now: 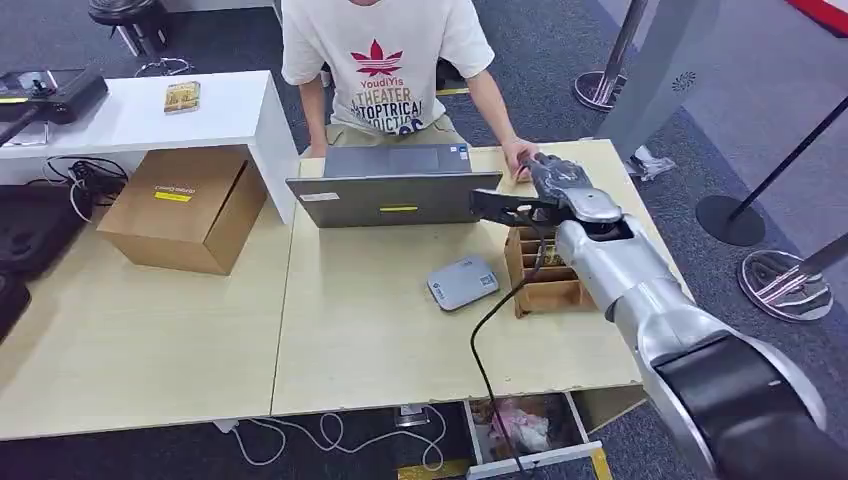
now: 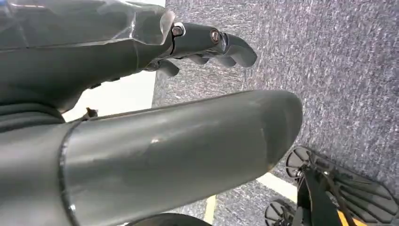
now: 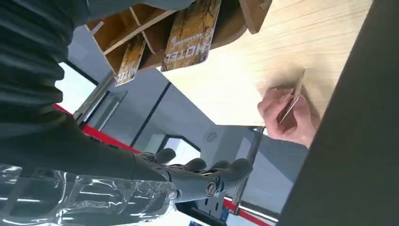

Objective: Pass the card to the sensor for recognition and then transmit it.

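Card [image 3: 291, 100] in person's hand; grey sensor [image 1: 462, 283] flat on table.

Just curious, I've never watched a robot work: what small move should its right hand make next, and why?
Probably draw the right hand back. It looks empty, fingers spread, and the person's hand at the far edge of the pale wooden table already holds the thin brown card.

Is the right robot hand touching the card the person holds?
Apart. The right wrist view shows the right robot hand separated from the card, which the person's hand holds.
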Controlling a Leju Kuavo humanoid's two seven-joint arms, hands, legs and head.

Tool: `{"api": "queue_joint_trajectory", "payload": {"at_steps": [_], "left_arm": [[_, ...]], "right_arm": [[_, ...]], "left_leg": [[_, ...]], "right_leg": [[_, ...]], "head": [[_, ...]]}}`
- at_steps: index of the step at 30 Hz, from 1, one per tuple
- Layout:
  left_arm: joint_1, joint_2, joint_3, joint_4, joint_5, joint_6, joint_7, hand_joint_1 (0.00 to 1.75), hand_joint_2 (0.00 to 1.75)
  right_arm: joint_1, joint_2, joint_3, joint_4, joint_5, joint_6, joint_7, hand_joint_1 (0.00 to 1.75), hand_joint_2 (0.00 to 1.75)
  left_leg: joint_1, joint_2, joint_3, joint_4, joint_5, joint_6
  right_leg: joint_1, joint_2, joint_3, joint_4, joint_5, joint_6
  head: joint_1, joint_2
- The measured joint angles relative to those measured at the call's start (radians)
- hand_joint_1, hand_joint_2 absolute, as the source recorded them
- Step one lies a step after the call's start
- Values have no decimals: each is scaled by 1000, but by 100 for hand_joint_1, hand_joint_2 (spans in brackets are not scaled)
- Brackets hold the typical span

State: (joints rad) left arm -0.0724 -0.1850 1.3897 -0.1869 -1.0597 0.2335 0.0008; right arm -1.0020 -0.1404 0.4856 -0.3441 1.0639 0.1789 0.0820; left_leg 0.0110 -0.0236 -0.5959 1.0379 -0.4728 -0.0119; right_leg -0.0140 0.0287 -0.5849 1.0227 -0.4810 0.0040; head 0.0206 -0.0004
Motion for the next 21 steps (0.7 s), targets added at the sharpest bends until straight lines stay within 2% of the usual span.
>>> {"api": "queue_joint_trajectory", "payload": {"at_steps": [6,7,11,14,15,20,21], "left_arm": [[0,-1,0,0,-2,-1,-6,0,0],[0,-1,0,0,-2,-1,-8,0,0],[0,-1,0,0,-2,-3,-12,0,0],[0,-1,0,0,-2,-4,-12,0,0],[0,-1,0,0,-2,-3,-12,0,0],[-1,-1,0,0,-2,-3,-12,0,0],[-1,-1,0,0,-2,-2,-11,0,0]], "right_arm": [[0,0,-2,7,-2,0,-1,14,175],[0,0,-2,9,-3,0,-1,19,175],[0,-1,-3,11,-3,-1,-1,17,175],[0,-2,-7,13,-3,-1,0,26,175],[0,-2,-9,14,-3,-1,1,40,175],[0,-2,-17,16,-3,1,5,42,175],[0,-2,-18,16,-2,1,5,47,175]], "left_leg": [[0,0,0,0,0,0],[0,0,0,0,0,0],[0,0,0,0,0,0],[0,0,0,0,0,0],[0,0,0,0,0,0],[0,0,0,0,0,0],[0,0,0,0,0,0]], "right_leg": [[0,0,0,0,0,0],[0,0,0,0,0,0],[0,0,-1,0,0,0],[0,0,-1,0,0,0],[0,0,-1,0,0,0],[0,0,0,0,0,0],[0,0,0,0,0,0]], "head": [[0,0],[0,0],[0,0],[0,0],[0,0],[0,0],[0,0]]}}
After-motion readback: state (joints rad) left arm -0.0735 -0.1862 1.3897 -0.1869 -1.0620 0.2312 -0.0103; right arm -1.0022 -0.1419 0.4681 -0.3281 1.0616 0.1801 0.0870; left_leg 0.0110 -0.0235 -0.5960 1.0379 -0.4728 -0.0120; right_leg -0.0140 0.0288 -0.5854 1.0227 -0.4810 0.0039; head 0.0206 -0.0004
